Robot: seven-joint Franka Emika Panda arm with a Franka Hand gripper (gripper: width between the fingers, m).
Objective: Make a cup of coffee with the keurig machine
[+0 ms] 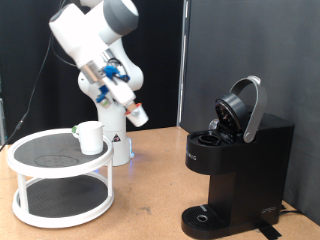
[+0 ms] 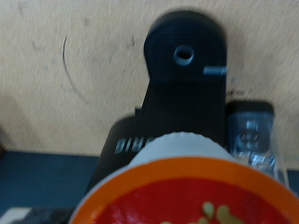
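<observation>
The keurig machine (image 1: 235,165) stands at the exterior view's right, black and boxy, with its rounded lid (image 1: 245,105) hinged up and open. The cup (image 1: 90,137), a plain white mug, stands on the top tier of a round white stand (image 1: 55,160) at the exterior view's left. My gripper (image 1: 137,115) hangs in the air between the stand and the machine, shut on a small white pod with a red-orange top (image 2: 192,191). In the wrist view the pod fills the foreground and the machine (image 2: 182,93) lies beyond it, its drip tray (image 2: 184,51) showing. The fingers themselves are hidden.
The two-tier stand has a dark mesh top and a lower shelf (image 1: 60,200). The white arm's base (image 1: 115,140) stands just behind the stand. A tan tabletop (image 1: 150,200) lies between stand and machine; a black backdrop (image 1: 240,50) is behind.
</observation>
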